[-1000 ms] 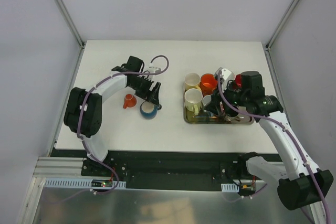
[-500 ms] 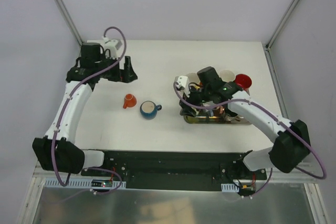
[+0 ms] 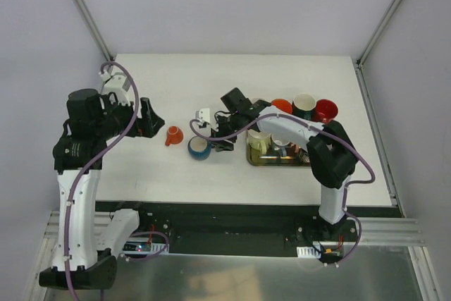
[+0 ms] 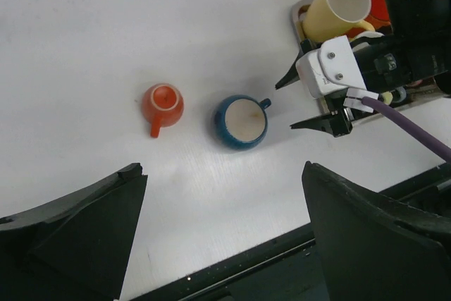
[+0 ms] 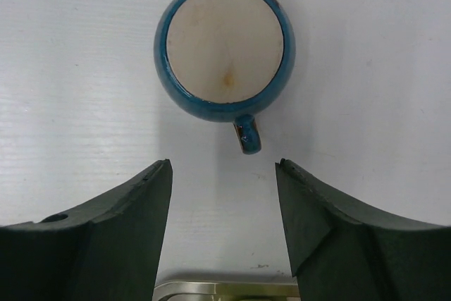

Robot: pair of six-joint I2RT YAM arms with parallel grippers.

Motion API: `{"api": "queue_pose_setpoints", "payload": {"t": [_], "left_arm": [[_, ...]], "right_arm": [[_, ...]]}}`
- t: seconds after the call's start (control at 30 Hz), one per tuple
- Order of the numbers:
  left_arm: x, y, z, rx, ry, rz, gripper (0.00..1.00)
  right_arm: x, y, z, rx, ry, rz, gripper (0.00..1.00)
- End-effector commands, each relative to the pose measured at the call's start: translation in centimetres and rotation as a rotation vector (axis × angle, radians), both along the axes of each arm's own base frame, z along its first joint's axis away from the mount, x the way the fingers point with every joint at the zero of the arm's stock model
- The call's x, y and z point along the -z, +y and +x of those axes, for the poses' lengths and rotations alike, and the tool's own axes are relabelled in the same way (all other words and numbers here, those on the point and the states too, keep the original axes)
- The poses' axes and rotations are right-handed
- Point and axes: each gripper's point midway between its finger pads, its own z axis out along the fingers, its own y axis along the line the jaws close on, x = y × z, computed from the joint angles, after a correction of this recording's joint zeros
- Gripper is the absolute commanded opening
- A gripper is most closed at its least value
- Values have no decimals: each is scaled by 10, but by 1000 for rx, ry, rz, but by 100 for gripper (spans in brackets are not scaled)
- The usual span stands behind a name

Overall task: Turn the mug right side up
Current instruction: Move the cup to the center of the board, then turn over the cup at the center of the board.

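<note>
Both arms have moved since the earlier frame. From above, the left arm has drawn back to the left side of the white desk (image 3: 282,75). The right arm has swung away from the tray (image 3: 282,164) and now reaches across to the blue mug (image 3: 199,147).

The left fingers (image 3: 148,119) are spread wide and hold nothing. They sit to the left of the orange mug (image 3: 173,134), apart from it. In the left wrist view these fingers (image 4: 222,168) frame the bottom of the picture, with the orange mug (image 4: 162,102) and the blue mug (image 4: 241,122) side by side on the desk beyond them, not touching.

The right fingers (image 3: 220,139) are partly open and empty, just to the right of the blue mug, on its handle side. In the right wrist view the fingers (image 5: 224,167) stand apart at the bottom. The blue mug (image 5: 224,48) lies just beyond them, and its short handle points toward the gap between them without touching either one. A flat cream disc inside a blue ring faces the camera; whether that is the inside or the base is unclear.

The blue mug stands on bare desk between the orange mug and the tray. A yellow mug (image 3: 258,140) stands in the tray's left end, and four more mugs line up at its far side.
</note>
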Motion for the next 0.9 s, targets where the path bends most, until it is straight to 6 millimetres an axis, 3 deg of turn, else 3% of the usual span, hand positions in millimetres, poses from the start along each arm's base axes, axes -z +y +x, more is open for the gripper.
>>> {"api": "queue_pose_setpoints", "payload": {"t": [0.0, 0.3, 0.47, 0.6, 0.63, 0.7, 0.77, 0.87], "left_arm": [[-3, 17, -19, -104, 22, -43, 97], [-9, 26, -30, -138, -20, -41, 96], [-10, 27, -30, -131, -28, -25, 95], [-9, 26, -27, -115, -20, -24, 95], [-10, 26, -26, -108, -26, -19, 94], [-9, 26, -23, -101, -27, -11, 93], [-14, 28, -19, -102, -48, -8, 92], [-34, 16, -20, 53, -215, 71, 92]], "right_arm": [[1, 15, 11, -80, -72, 9, 66], [45, 26, 21, -100, -95, -53, 58], [44, 39, 21, -91, -93, -29, 47], [44, 40, 16, -88, -74, -29, 20], [43, 39, 14, -84, -66, -29, 3], [32, 37, 10, -64, -47, -8, 0], [7, 38, 6, -4, 25, 60, 0], [-58, 42, -8, 114, 223, 227, 0]]}}
